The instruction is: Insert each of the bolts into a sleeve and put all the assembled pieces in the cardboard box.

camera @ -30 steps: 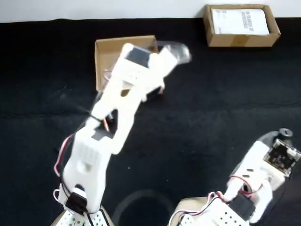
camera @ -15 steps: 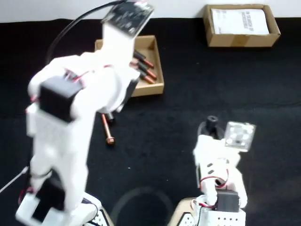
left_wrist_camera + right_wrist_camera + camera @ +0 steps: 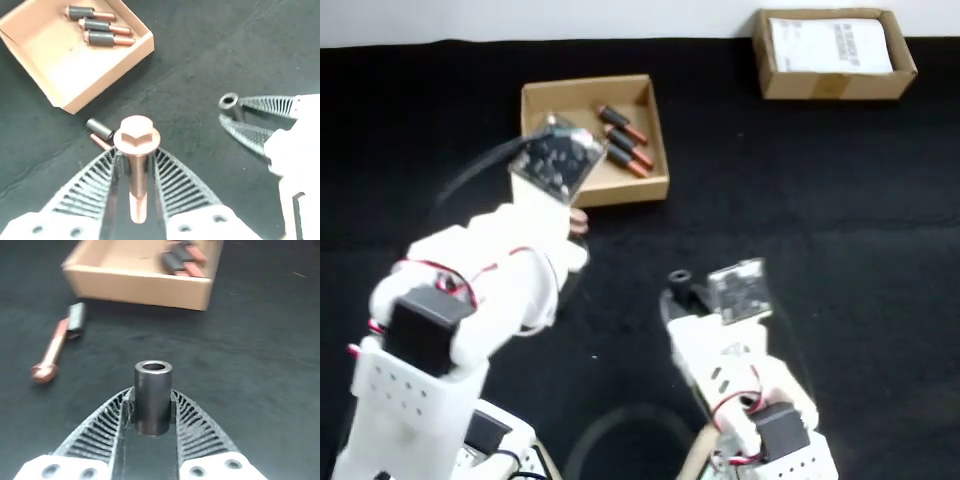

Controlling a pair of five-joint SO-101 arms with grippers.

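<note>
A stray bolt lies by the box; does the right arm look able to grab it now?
Probably not: the path over the table looks free, but the right tool is shut on a sleeve, leaving no free grip for the bolt.

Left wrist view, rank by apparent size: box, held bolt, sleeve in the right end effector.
1. box, clearly largest
2. bolt, though it is nearest the camera, which inflates it
3. sleeve, smallest, but also farther off than the bolt
</note>
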